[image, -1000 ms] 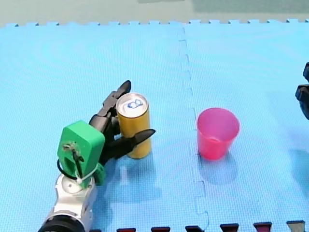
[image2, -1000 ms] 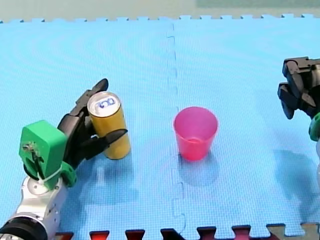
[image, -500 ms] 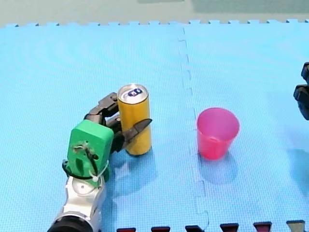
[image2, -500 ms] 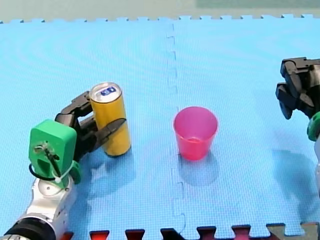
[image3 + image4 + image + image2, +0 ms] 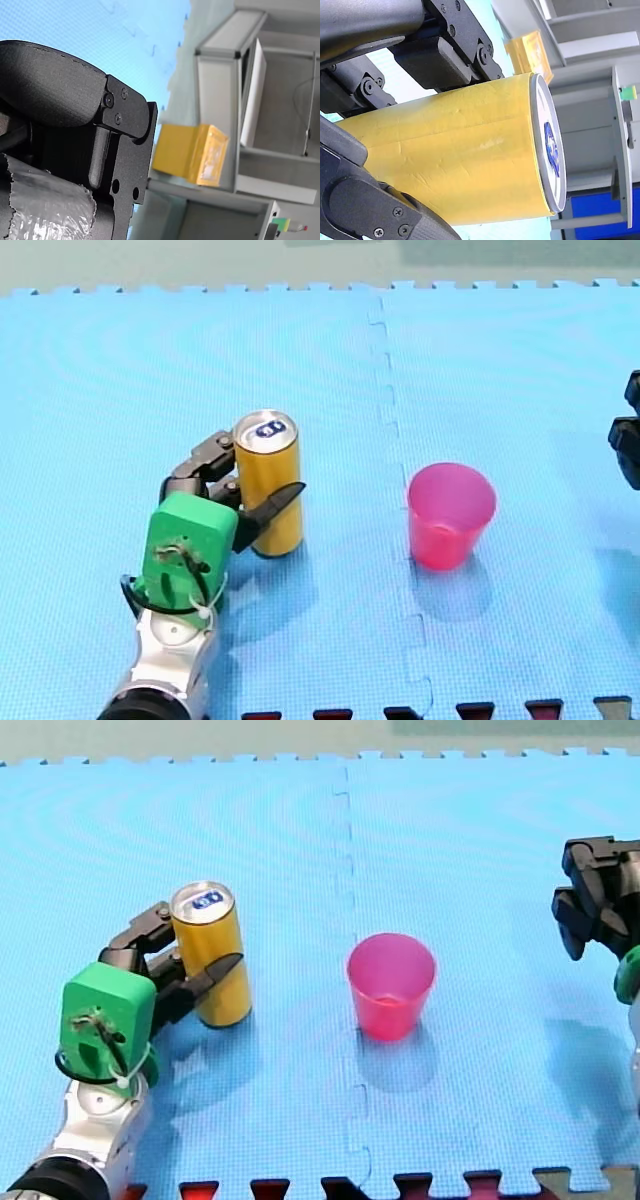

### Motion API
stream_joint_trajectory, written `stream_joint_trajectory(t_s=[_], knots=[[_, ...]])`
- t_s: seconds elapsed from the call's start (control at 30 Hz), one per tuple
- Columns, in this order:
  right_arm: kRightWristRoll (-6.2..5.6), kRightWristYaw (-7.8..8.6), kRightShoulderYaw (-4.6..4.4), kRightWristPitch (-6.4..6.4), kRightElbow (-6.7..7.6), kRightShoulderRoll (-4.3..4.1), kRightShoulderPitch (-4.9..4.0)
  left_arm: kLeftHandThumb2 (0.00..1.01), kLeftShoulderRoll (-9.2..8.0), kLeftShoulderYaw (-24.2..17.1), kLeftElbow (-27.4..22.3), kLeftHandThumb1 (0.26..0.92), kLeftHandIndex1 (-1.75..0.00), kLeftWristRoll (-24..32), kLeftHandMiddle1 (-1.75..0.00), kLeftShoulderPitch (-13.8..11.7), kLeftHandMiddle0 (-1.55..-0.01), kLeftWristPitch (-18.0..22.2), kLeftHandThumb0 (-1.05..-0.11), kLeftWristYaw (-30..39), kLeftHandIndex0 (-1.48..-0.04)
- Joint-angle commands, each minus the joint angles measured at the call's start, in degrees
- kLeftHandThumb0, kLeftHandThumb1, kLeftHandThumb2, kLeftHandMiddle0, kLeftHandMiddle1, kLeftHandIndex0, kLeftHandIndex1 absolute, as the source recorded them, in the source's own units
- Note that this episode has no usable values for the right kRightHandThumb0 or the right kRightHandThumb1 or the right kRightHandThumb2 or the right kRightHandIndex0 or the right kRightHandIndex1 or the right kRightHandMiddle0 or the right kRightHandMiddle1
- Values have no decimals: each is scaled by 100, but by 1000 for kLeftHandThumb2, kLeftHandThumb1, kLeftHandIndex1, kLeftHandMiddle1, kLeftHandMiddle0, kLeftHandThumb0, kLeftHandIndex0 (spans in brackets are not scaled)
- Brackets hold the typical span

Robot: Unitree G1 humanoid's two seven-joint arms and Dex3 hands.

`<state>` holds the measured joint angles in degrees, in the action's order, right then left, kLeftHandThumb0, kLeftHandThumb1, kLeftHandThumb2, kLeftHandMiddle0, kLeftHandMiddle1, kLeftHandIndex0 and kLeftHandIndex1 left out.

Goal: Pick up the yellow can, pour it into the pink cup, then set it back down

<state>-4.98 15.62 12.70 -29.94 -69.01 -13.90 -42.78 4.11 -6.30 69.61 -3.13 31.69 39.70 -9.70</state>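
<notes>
Two things are in front of me on the blue foam mat (image 5: 500, 360): the yellow can (image 5: 270, 495) and the pink cup (image 5: 450, 515). The can is on my left side and it is standing up straight. Its silver top (image 5: 265, 430) faces up and has a small blue mark on it. My left hand (image 5: 228, 508) is wrapped around the can and squeezes it from two sides. My black fingers (image 5: 200, 462) bend around the far side of the can, and my thumb (image 5: 277, 502) presses on the near side. The bottom of the can is right down at the mat, but I cannot tell if it touches the mat or is a tiny bit up. A green block (image 5: 185, 550) sits on my left wrist, just behind the hand. The second wrist view shows the same can up close, held tight between the black parts of my left hand. The pink cup stands up straight with its open mouth up, well apart from the can. A seam (image 5: 395, 440) in the mat with little teeth runs between the can and the cup. The cup is just on the other side of it. My right hand (image 5: 597, 900) is far off at the right edge of the mat, with its fingers curled in and nothing in them. The first wrist view shows a black hand part up close, and far behind it a yellow box (image 5: 190, 155) on a grey shelf (image 5: 215, 187).
</notes>
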Motion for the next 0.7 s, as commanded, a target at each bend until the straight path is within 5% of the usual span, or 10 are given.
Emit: stream_joint_trajectory(t_s=[0.0, 0.33, 0.53, 0.67], knots=[[-21, 8, 13, 18, 13, -8, 12, 2, -26, -46, -30, 809, -7, 71, -9, 28, -1296, -50, -362, 65, -1179], [-36, -22, 10, 35, 4, 26, -10, 1, 1, -107, -449, 812, -2, 278, -5, 226, -1302, 6, -361, 258, -1178], [1, -92, -19, 21, -48, 58, -43, 0, 155, 104, -1010, 810, -7, 57, -5, 306, -1308, 370, -368, 93, -1194], [22, -115, -31, 4, -78, 77, -54, 1, 37, 336, -1176, 807, -6, -388, -4, 290, -1310, 301, -382, -259, -1198]])
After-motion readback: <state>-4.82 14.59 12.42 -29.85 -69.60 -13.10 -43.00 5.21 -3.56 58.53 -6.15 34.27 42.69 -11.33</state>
